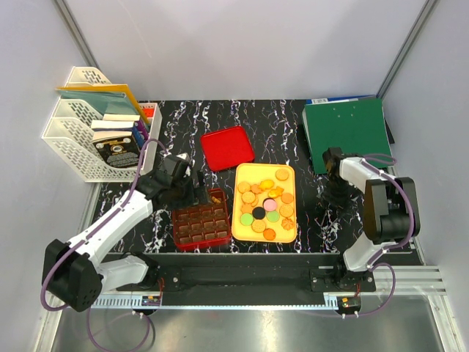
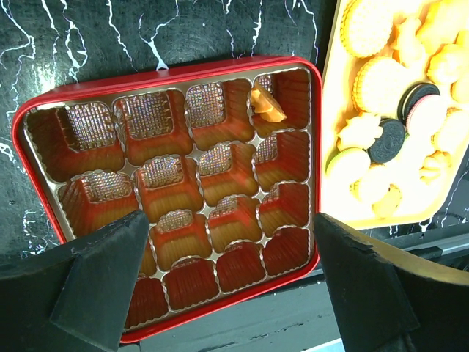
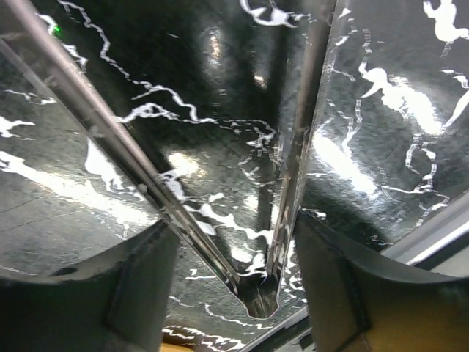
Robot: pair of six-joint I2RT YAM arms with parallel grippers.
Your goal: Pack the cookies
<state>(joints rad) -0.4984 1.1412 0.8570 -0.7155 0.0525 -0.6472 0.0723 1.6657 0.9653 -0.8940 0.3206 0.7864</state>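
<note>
**Top view.** A yellow tray [image 1: 248,173] sits on the black marbled tabletop [image 1: 293,125]. The cookies [image 1: 268,204] lie loose in it, mostly orange with two green, one pink and one black among them. A red grid box [image 1: 201,224] stands just left of the tray, touching or nearly touching it. A red lid [image 1: 227,147] lies behind the tray, toward the left. A green binder [image 1: 346,128] lies behind the tray to the right, and a white file rack [image 1: 80,139] stands far to its left. The left gripper [image 1: 196,192] hangs over the box edge farthest from the arm bases, close to the tray's left side. The right gripper [image 1: 331,196] points down at the bare tabletop just right of the tray. Its jaw state cannot be judged from here.

**Left wrist view.** The left gripper [image 2: 229,227] has its fingers [image 2: 102,279] spread wide over the red grid box [image 2: 168,73], and they grip nothing. One orange cookie [image 2: 265,108] leans tilted in the corner compartment nearest the yellow tray [image 2: 333,110]. The other compartments in view show bare liner. The rest of the cookies [image 2: 387,139] remain in the tray.

**Right wrist view.** The right gripper [image 3: 233,227] is closing around a pair of metal tongs [image 3: 258,293]. The joined end sits between the fingers [image 3: 110,293], and both blades lie against their inner faces. The blades fan out above the tabletop [image 3: 220,73].
</note>
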